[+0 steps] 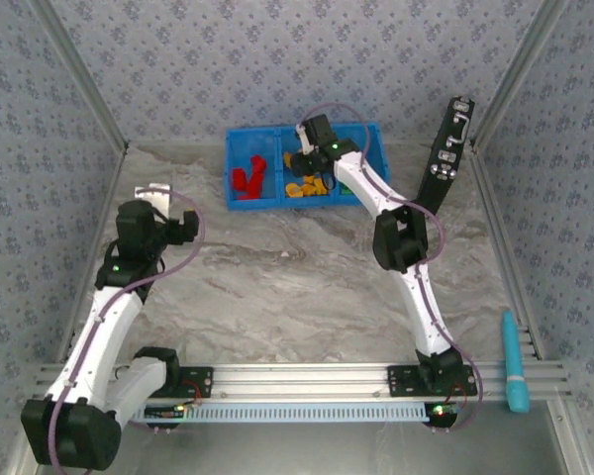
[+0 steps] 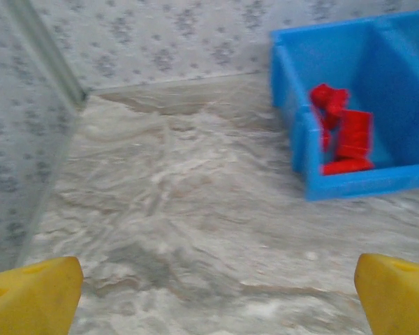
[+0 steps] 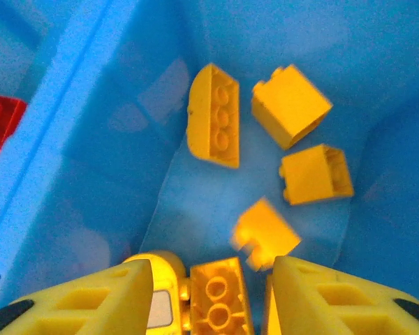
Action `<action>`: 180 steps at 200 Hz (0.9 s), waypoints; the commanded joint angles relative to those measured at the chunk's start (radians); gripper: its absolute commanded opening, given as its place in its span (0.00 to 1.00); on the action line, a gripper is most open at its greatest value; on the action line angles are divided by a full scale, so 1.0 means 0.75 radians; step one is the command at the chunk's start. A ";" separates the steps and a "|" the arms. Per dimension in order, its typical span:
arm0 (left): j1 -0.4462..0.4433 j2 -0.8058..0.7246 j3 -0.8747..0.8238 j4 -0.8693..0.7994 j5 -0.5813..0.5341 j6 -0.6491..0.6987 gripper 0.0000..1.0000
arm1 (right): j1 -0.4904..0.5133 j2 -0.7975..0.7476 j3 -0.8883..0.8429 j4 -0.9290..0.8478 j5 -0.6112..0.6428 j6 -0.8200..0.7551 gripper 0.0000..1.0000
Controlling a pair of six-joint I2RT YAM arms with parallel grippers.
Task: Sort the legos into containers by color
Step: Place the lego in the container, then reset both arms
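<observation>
The yellow legos (image 3: 291,105) lie loose on the floor of the middle compartment (image 3: 112,139) of the blue bin (image 1: 240,139). Three of them sit clear near its far wall. One yellow brick (image 3: 265,234) is blurred just beyond the right gripper (image 3: 213,279). Another, hollow underside up, lies between that gripper's yellow fingers (image 3: 91,300) without touching either one. The jaws stand apart and clamp nothing.

The red legos (image 1: 247,178) are heaped in the left compartment, at its near end. A patch of green (image 1: 345,184) shows in the right compartment, mostly hidden by the right arm (image 1: 416,287). That arm reaches from its base across the table to the bin.

The left gripper (image 2: 209,300) hangs over the bare marbled table (image 1: 277,287), well apart from the bin and to its left. Its jaws are spread wide with nothing between them.

A black upright case (image 1: 445,148) leans by the right wall, just beside the bin's right end. A teal stick-shaped object (image 1: 515,361) lies at the near right edge.
</observation>
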 commanded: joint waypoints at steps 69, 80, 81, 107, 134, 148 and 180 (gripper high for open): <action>0.231 0.484 -0.440 1.031 0.047 -0.156 1.00 | -0.030 -0.568 -0.588 0.297 -0.186 -0.073 0.99; 0.233 0.582 -0.485 1.188 0.042 -0.193 1.00 | -0.044 -0.660 -0.676 0.308 -0.180 -0.081 1.00; 0.232 0.588 -0.487 1.196 0.041 -0.194 1.00 | -0.045 -0.668 -0.686 0.309 -0.178 -0.081 1.00; 0.192 0.826 -0.524 1.477 0.120 -0.130 1.00 | -0.084 -0.903 -0.937 0.333 -0.165 -0.120 0.99; 0.156 0.852 -0.489 1.436 0.100 -0.090 1.00 | -0.122 -1.171 -1.216 0.351 -0.064 -0.164 0.99; 0.156 0.857 -0.431 1.317 0.120 -0.080 1.00 | -0.149 -1.306 -1.388 0.391 0.001 -0.179 0.99; 0.168 0.859 -0.434 1.335 0.145 -0.086 1.00 | -0.225 -1.570 -1.855 0.701 0.241 -0.202 0.99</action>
